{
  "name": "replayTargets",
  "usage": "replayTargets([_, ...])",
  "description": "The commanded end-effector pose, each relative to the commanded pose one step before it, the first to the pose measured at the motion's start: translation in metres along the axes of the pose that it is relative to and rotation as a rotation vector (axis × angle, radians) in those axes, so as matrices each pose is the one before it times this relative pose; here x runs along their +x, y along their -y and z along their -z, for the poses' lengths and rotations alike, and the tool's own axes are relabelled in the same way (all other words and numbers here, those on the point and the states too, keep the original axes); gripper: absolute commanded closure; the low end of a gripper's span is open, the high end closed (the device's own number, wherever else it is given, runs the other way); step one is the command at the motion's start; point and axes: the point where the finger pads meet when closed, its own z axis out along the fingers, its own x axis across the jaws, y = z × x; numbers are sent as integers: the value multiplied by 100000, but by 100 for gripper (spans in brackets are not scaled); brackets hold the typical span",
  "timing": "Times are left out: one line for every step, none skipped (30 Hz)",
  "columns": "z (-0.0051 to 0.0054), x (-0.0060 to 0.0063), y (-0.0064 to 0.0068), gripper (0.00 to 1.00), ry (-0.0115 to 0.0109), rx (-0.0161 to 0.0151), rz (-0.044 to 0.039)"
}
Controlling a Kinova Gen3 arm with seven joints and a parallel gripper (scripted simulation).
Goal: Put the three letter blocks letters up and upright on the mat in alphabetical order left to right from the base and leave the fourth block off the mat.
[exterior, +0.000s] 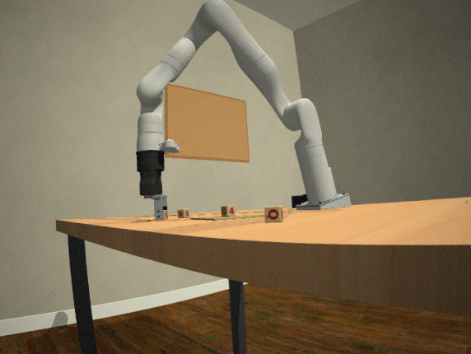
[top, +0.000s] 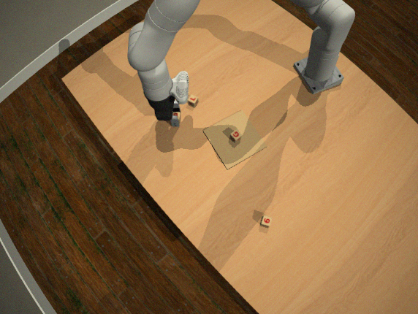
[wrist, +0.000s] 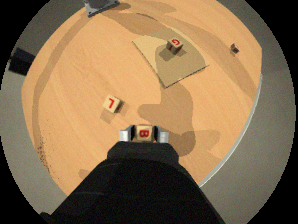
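Closing around a small wooden block (wrist: 144,133), the pincer (top: 175,119) stands low over the tabletop (top: 329,219) with its fingers on either side of the cube, partly drawn in but not yet pinching it, as far as I can judge. That block looks light, stiff and square-edged, so two opposite flat side faces should give a firm hold; taken low and centred it should not twist, and its red mark stays on top. Just beyond it to the left lies a second block (wrist: 112,103) with a red L-like mark. Farther off, the tan mat (wrist: 174,64) lies flat with a third block (wrist: 174,44) standing on it. A fourth block (top: 266,220), marked with a 6 or 9, sits well apart from the mat on bare wood.
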Motion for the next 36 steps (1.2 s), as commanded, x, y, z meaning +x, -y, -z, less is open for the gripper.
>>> replayTargets([79, 26, -63, 21, -96, -177, -9])
replayTargets([0, 0, 0, 21, 0, 0, 0])
replayTargets([0, 0, 0, 21, 0, 0, 0])
replayTargets([0, 0, 0, 21, 0, 0, 0])
replayTargets([0, 0, 0, 21, 0, 0, 0])
replayTargets([0, 0, 0, 21, 0, 0, 0])
replayTargets([0, 0, 0, 21, 0, 0, 0])
replayTargets([0, 0, 0, 21, 0, 0, 0])
replayTargets([0, 0, 0, 21, 0, 0, 0])
replayTargets([0, 0, 0, 21, 0, 0, 0])
replayTargets([0, 0, 0, 21, 0, 0, 0])
replayTargets([0, 0, 0, 21, 0, 0, 0])
replayTargets([0, 0, 0, 51, 0, 0, 0])
replayTargets([0, 0, 0, 51, 0, 0, 0])
replayTargets([0, 0, 0, 51, 0, 0, 0])
replayTargets([0, 0, 0, 51, 0, 0, 0])
replayTargets([0, 0, 0, 51, 0, 0, 0])
replayTargets([0, 0, 0, 51, 0, 0, 0])
replayTargets([0, 0, 0, 51, 0, 0, 0])
replayTargets([0, 0, 0, 51, 0, 0, 0])
replayTargets([0, 0, 0, 51, 0, 0, 0])
replayTargets([0, 0, 0, 51, 0, 0, 0])
replayTargets([0, 0, 0, 51, 0, 0, 0])
replayTargets([0, 0, 0, 51, 0, 0, 0])
replayTargets([0, 0, 0, 51, 0, 0, 0])
replayTargets([0, 0, 0, 51, 0, 0, 0])
replayTargets([0, 0, 0, 51, 0, 0, 0])
replayTargets([0, 0, 0, 51, 0, 0, 0])
replayTargets([0, 0, 0, 51, 0, 0, 0])
replayTargets([0, 0, 0, 51, 0, 0, 0])
replayTargets([0, 0, 0, 51, 0, 0, 0])
replayTargets([0, 0, 0, 51, 0, 0, 0])
replayTargets([0, 0, 0, 51, 0, 0, 0])
replayTargets([0, 0, 0, 51, 0, 0, 0])
replayTargets([0, 0, 0, 51, 0, 0, 0])
replayTargets([0, 0, 0, 51, 0, 0, 0])
